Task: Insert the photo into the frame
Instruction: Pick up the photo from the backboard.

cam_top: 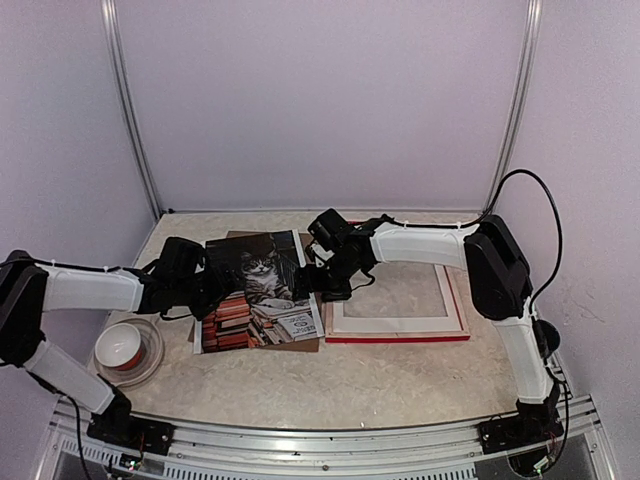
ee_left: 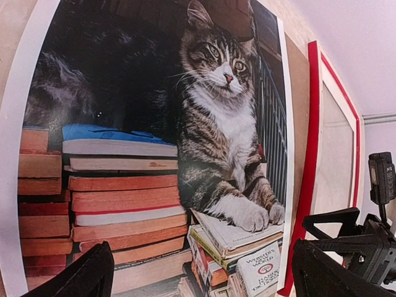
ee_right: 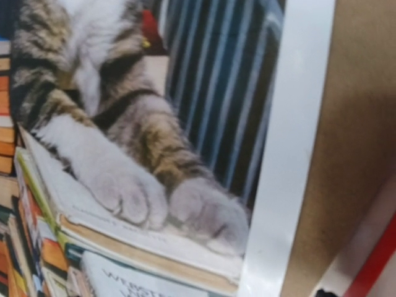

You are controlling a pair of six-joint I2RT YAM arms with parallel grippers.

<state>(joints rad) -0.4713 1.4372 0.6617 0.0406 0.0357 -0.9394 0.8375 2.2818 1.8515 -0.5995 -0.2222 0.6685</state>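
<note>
Pale lilac walls (cam_top: 320, 100) close the place on three sides, with a thin metal post (cam_top: 130, 110) in each back corner. The floor of it is a light, marbled table (cam_top: 400, 375).

The left gripper (cam_top: 208, 290) hangs low over this table with its two dark fingers (ee_left: 86, 272) spread wide and nothing between them. Directly under and in front of them lies the photo (ee_left: 154, 154), a tabby cat on piles of books with a white border. It lies flat on a brown board (cam_top: 295, 347) that shows a little beyond its edges.

The right gripper (cam_top: 335, 285) is on the opposite side of the photo, above its right border. Its wrist camera looks very closely at the cat's paws, the white border and the brown board. Its jaws are apart, and I see nothing held in them.

On the outer side of the right gripper, just beside the board, the frame (cam_top: 400, 338) lies flat on the table. It shows a red outer edge and a pale inner border, and its opening holds no picture.

To the left of the left gripper, near the left arm's elbow, a red and white bowl (cam_top: 120, 345) sits in a clear dish. A black cable (cam_top: 545, 210) loops over the right arm.
</note>
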